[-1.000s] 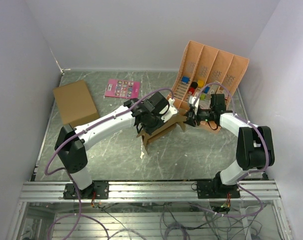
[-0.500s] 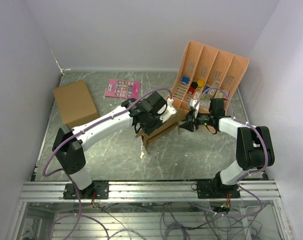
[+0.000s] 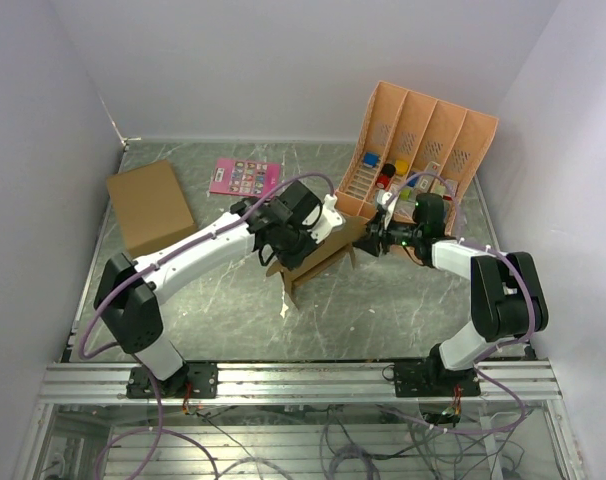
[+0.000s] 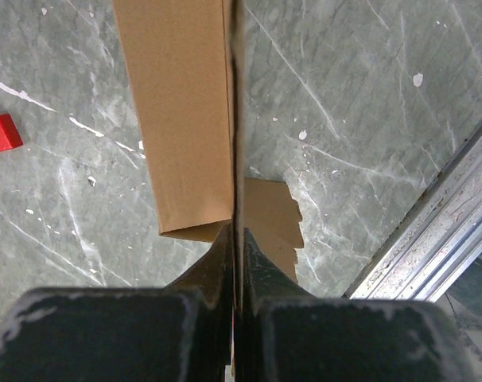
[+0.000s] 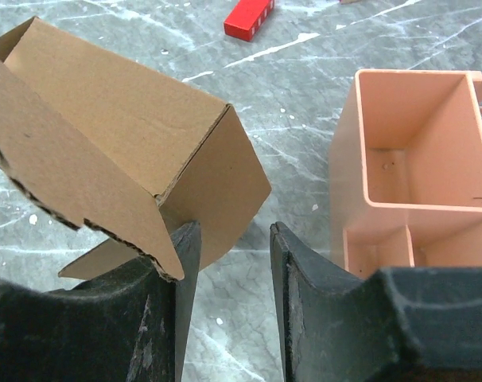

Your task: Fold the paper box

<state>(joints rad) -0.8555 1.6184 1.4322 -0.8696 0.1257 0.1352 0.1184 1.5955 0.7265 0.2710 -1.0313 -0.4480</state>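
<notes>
The paper box (image 3: 321, 256), a partly folded brown carton with loose flaps, is held just above the table's middle. My left gripper (image 3: 283, 246) is shut on one thin panel of it; in the left wrist view that panel runs edge-on between the fingertips of the left gripper (image 4: 235, 232), and the paper box's (image 4: 185, 119) body stretches away beyond. My right gripper (image 3: 369, 241) is at the carton's right end. The right wrist view shows the right gripper (image 5: 231, 235) open, with an end flap of the paper box (image 5: 122, 119) resting against its left finger (image 5: 185, 247).
A larger brown cardboard box (image 3: 151, 205) lies at the back left, a pink card (image 3: 245, 177) behind the arms. A peach divided organizer (image 3: 423, 140) with small coloured items stands at the back right, close to my right gripper. A red block (image 5: 249, 17) lies on the table.
My right gripper has turned a little, still at the carton's right end. The left arm has barely moved, still gripping the carton.
</notes>
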